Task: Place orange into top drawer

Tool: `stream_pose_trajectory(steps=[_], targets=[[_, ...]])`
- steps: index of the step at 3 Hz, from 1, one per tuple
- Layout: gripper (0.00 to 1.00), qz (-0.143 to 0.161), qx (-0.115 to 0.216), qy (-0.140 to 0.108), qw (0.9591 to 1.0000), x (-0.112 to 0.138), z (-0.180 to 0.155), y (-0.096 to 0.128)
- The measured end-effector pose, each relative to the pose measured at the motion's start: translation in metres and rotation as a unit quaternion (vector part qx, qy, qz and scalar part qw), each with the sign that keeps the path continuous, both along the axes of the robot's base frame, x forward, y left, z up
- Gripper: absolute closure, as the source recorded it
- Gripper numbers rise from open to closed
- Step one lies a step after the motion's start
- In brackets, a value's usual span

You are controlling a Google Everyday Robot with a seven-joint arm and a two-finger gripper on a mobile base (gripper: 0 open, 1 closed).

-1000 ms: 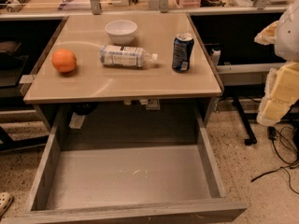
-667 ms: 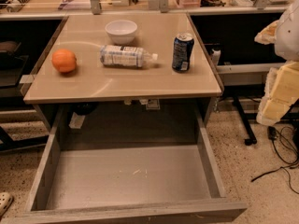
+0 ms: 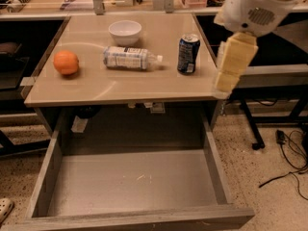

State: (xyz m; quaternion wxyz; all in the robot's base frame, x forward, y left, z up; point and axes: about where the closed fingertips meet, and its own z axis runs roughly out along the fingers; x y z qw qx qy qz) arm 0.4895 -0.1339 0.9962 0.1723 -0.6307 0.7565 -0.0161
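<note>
While the top drawer [image 3: 134, 182] is standing pulled out nearest the camera, its flat grey bottom is lying exposed below the front edge of the tabletop [image 3: 120, 88]. Just behind and above it, the orange [image 3: 66, 62] is sitting on the left part of that tabletop, outside the drawer. The gripper [image 3: 226, 81] is hanging at the table's right edge, pointing downward, well apart from the orange and on the opposite side; whether it is open or closed cannot be told. Between the two, a plastic bottle [image 3: 130, 57] is lying on its side with its cap toward a blue can [image 3: 188, 54], which is standing upright near the gripper. Farther back, a white bowl [image 3: 125, 32] is resting behind the bottle, and the white arm housing [image 3: 255, 6] is looming at the upper right.
</note>
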Motion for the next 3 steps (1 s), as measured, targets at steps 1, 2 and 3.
stream_pose_trajectory(steps=[1,2,3], targets=[[0.00,0.025,-0.006,0.000,0.9997,0.022,0.006,0.037],[0.00,0.028,-0.002,-0.009,0.9996,0.024,0.008,0.042],[0.00,0.032,0.008,-0.021,0.9992,0.031,0.011,0.050]])
